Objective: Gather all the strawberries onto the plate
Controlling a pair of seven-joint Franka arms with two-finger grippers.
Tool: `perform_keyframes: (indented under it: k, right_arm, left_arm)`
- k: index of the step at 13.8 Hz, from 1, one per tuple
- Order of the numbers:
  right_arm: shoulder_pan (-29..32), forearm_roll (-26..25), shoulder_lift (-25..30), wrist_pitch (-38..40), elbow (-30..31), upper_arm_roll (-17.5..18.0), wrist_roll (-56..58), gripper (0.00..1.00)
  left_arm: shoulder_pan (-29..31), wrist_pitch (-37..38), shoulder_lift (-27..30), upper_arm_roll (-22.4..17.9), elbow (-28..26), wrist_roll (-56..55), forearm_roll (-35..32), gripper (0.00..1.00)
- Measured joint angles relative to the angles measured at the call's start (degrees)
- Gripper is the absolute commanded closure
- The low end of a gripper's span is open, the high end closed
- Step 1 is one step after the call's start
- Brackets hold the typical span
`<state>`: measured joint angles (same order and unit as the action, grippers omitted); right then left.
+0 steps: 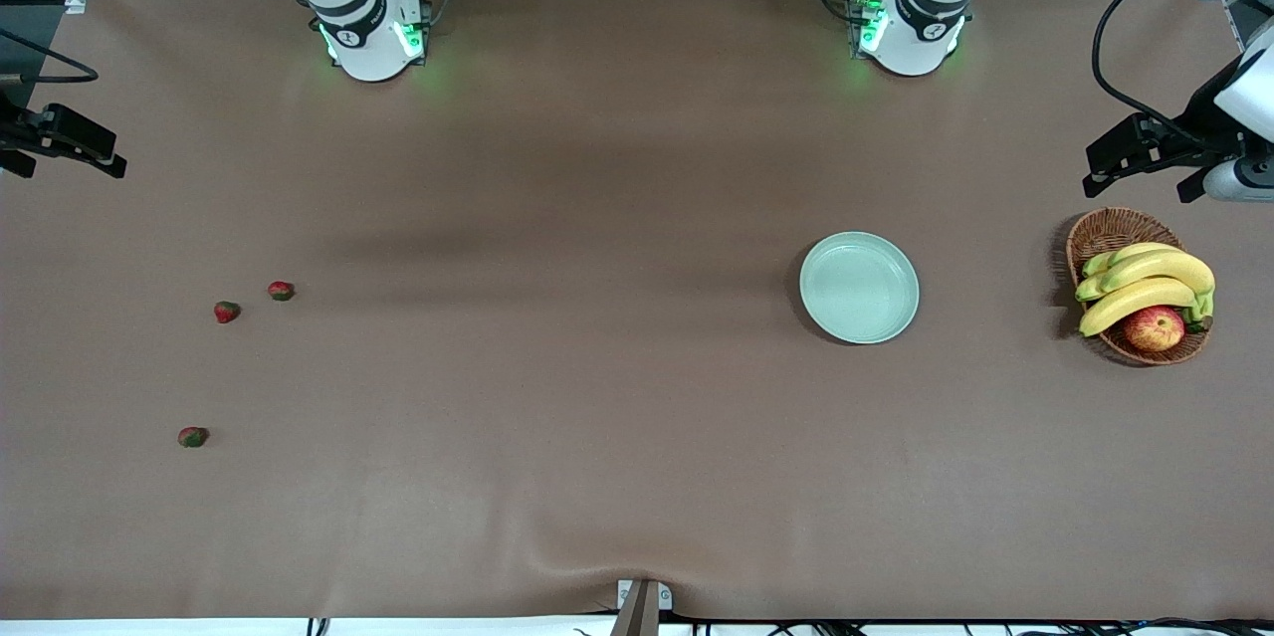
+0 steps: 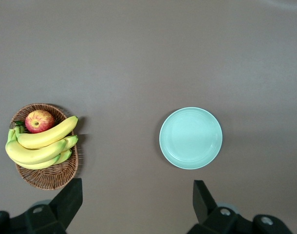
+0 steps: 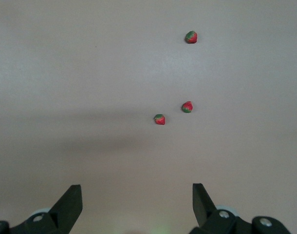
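Three strawberries lie on the brown table toward the right arm's end: one (image 1: 281,291), one (image 1: 227,312) close beside it, and one (image 1: 193,437) nearer the front camera. They show in the right wrist view as a pair (image 3: 159,119), (image 3: 187,107) and a lone one (image 3: 191,37). The mint-green plate (image 1: 859,287) is empty, toward the left arm's end, and also shows in the left wrist view (image 2: 191,138). My right gripper (image 1: 65,156) (image 3: 138,197) is open and empty, high over the table's edge. My left gripper (image 1: 1140,180) (image 2: 138,195) is open and empty, high over the table by the basket.
A brown wicker basket (image 1: 1095,233) (image 2: 46,178) with bananas (image 1: 1145,283) and a red-yellow apple (image 1: 1155,327) stands at the left arm's end, beside the plate. The arm bases (image 1: 373,34), (image 1: 911,24) stand along the table's back edge.
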<state>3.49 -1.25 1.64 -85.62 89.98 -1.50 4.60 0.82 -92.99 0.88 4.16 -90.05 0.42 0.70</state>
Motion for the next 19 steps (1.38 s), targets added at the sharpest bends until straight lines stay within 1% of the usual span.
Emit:
perform_keyframes:
  k: [11,15,17,19]
  right_arm:
    - [0.4,0.0,0.0,-0.6,1.7,0.0,0.0,0.0]
    - [0.4,0.0,-0.1,-2.6,3.8,0.0,0.0,0.0]
    - [0.4,0.0,-0.7,-3.9,5.4,0.0,0.0,0.0]
    - [0.9,0.0,-2.5,-5.5,6.6,-0.1,0.0,0.0]
  left_arm:
    - [0.1,0.0,-0.7,0.0,0.0,0.0,0.0,0.0]
    - [0.1,0.1,-0.9,0.1,0.0,0.0,0.0,0.0]
    - [0.1,0.1,-0.9,0.1,0.0,0.0,0.0,0.0]
    - [0.1,0.1,-1.0,0.0,-0.1,0.0,0.0,0.0]
